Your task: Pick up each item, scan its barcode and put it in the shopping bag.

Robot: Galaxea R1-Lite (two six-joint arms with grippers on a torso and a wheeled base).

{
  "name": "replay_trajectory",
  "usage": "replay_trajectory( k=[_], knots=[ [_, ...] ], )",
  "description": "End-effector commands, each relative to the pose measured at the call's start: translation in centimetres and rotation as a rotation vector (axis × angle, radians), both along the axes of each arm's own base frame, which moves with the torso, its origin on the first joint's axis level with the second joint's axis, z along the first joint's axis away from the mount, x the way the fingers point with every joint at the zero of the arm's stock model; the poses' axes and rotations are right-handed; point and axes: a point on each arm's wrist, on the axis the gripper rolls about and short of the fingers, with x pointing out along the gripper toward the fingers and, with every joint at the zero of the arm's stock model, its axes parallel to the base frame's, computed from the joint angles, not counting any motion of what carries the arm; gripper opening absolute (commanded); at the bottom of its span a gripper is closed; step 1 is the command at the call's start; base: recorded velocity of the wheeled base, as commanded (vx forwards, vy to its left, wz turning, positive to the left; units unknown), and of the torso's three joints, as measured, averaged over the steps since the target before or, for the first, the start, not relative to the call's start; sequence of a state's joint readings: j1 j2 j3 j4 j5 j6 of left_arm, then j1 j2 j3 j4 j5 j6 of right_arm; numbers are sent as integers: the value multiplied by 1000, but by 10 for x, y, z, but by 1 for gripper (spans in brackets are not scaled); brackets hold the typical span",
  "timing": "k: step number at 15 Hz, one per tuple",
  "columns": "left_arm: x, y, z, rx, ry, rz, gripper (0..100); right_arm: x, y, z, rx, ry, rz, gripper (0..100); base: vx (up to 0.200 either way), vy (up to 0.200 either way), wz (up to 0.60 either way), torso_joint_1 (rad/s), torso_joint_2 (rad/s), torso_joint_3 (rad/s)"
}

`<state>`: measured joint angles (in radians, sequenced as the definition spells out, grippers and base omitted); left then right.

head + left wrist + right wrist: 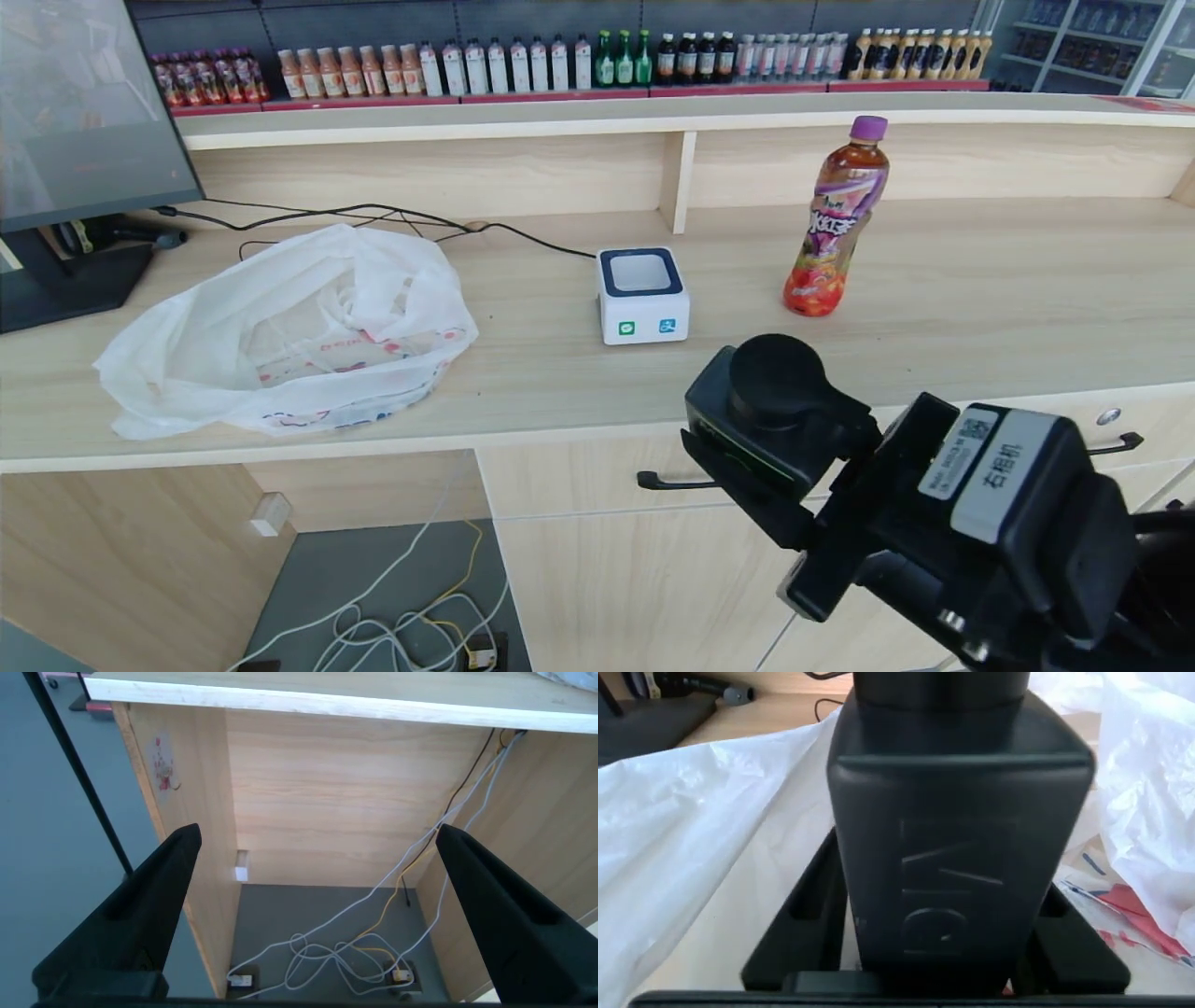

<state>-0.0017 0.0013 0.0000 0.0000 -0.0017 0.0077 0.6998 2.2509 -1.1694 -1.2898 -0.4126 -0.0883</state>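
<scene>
Right wrist view: right gripper (934, 952) clamped on black bottle (957, 793), bag (682, 821) just beyond. Scanner (643, 294) lies ahead of it. Left gripper (318, 849) fingers apart.

Checkout items in place
A purple-capped bottle (837, 219) stands upright right of the white scanner (643, 295); the open shopping bag (289, 329) lies left; the right gripper (756, 467) clasps a black bottle (775, 392).

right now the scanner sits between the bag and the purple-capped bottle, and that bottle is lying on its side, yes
Not quite. The purple-capped bottle is standing upright on the counter, not lying on its side; the head view shows it. The rest holds: the scanner sits between the shopping bag and that bottle.
</scene>
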Motion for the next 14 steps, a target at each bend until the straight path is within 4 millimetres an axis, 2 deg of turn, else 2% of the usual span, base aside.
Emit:
replay_trajectory(
  k=[1, 5, 14],
  knots=[
    [0, 0, 0, 0, 0, 0, 100, 0, 0, 2, 10, -15, -2, 100, 0, 0, 0, 0, 0, 0],
    [0, 0, 0, 2, 0, 0, 100, -3, -1, 6, 36, -49, -1, 100, 0, 0, 0, 0, 0, 0],
    [0, 0, 0, 3, 0, -1, 100, -16, -9, 37, 51, -123, -1, 100, 0, 0, 0, 0, 0, 0]
  ],
)
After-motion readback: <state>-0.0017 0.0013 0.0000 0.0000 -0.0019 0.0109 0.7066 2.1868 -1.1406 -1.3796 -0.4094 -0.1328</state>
